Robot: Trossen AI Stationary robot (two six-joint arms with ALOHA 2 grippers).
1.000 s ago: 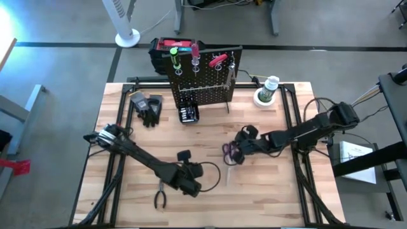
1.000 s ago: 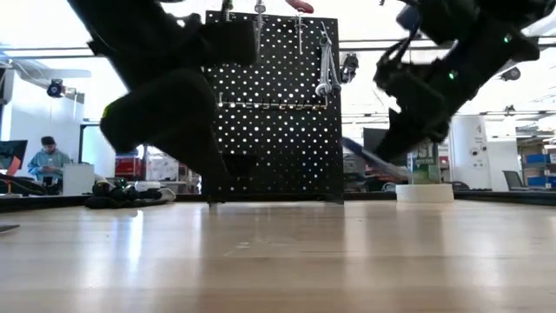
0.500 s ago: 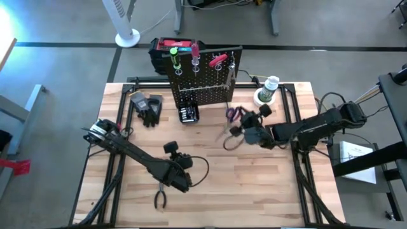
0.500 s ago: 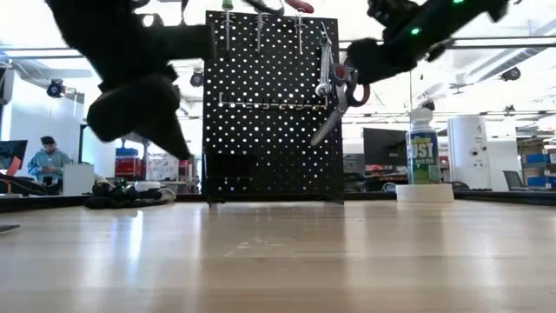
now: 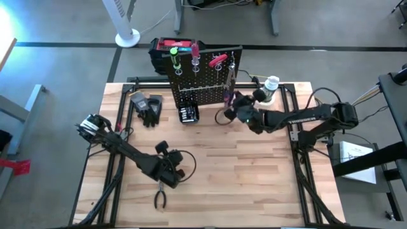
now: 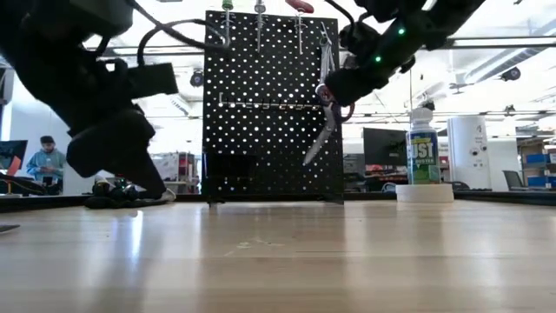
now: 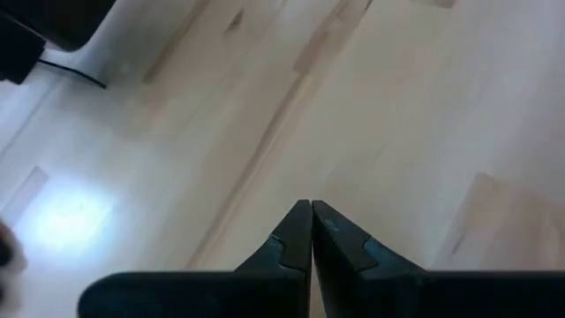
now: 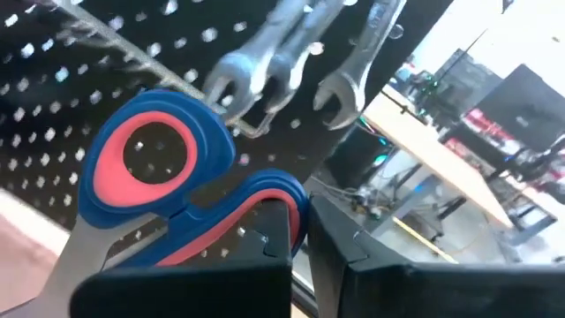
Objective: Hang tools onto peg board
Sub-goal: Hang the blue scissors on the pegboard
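We see the right tool (image 5: 236,109) clamped on the scissors (image 8: 168,208), held up against the peg board (image 5: 202,86) beside hanging wrenches (image 8: 282,53). Left tool (image 7: 311,231), fingers pressed together, hovers above the bench (image 5: 254,184) near the pliers (image 5: 159,197).

Scissors (image 8: 168,212) blades cut off by frame edge; wrenches (image 8: 282,53) blurred, tops out of frame.

black gloves (image 5: 150,109) near table's back left; bit box (image 5: 187,114) at board's foot; spray can (image 6: 423,155) back right; toolbox (image 5: 164,52) behind; fan base (image 5: 127,38) on floor; seated person (image 6: 43,162) in background.
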